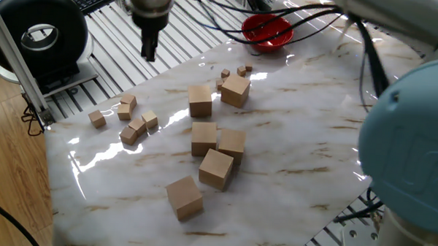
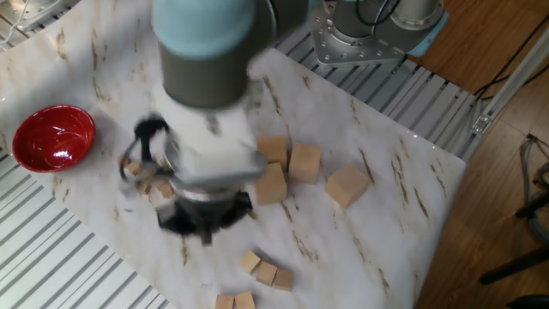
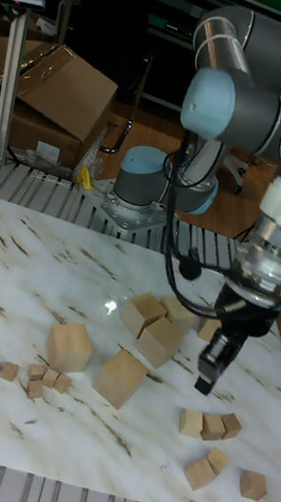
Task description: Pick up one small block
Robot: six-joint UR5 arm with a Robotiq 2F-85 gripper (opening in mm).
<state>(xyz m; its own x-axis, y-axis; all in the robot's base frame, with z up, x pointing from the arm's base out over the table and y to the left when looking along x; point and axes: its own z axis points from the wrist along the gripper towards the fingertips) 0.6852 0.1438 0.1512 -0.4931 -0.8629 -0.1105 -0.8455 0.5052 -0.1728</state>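
The small blocks are tiny tan cubes in a loose group (image 1: pixel 226 73) beside a big cube (image 1: pixel 235 89) near the red bowl. In the tall fixed view they lie at the left (image 3: pixel 37 375). In the other fixed view the blurred arm hides most of them. My gripper (image 1: pixel 150 55) hangs above the table's far left side, well away from that group. Its fingers look pressed together with nothing between them. In the tall fixed view the gripper (image 3: pixel 205 382) hovers just above a cluster of mid-sized cubes (image 3: pixel 212 426). The other fixed view shows the gripper (image 2: pixel 204 233) blurred.
Several big tan cubes (image 1: pixel 204 137) sit mid-table. Mid-sized cubes (image 1: pixel 135 120) lie near the left edge. A red bowl (image 1: pixel 267 31) stands at the far end. A black round device (image 1: pixel 39 33) sits beyond the left edge, and cables trail at the back.
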